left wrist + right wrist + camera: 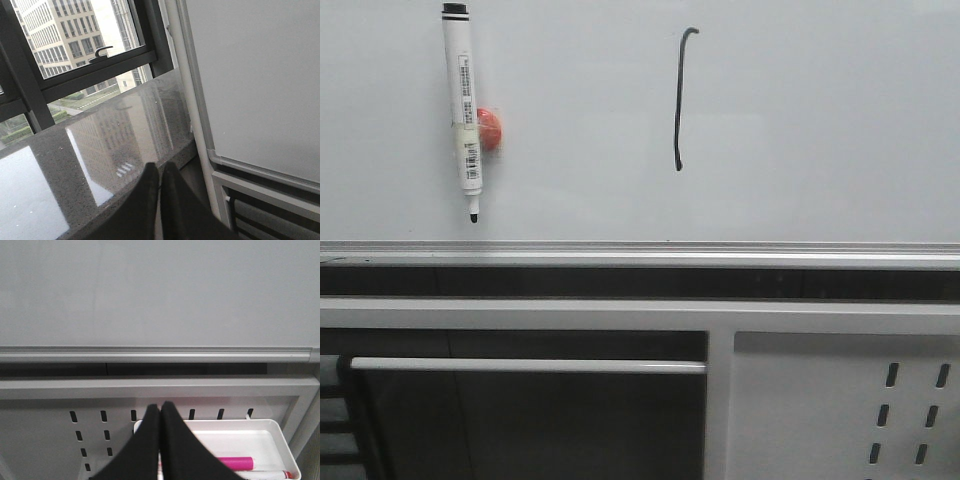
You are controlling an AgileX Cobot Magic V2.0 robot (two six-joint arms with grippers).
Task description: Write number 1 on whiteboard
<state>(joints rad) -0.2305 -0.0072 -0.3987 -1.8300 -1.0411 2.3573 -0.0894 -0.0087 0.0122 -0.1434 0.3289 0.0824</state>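
The whiteboard (800, 120) fills the upper front view, with its silver rail (640, 250) below. The number 1 (679, 100) is a thin black vertical stroke with a small hook on top, drawn near the board's middle. A white marker pen (463, 105) with a black cap hangs on the board at the left, held on a red magnet (490, 129). Neither gripper shows in the front view. My left gripper (160, 167) is shut and empty over a dark stone sill. My right gripper (160, 405) is shut and empty, below the whiteboard (160, 290).
A white perforated metal panel (910, 410) sits under the board at the right. In the right wrist view a white tray (280, 440) holds a pink marker (235, 462). The left wrist view shows a window (75, 45), the stone sill (100, 145) and the board's left edge (250, 75).
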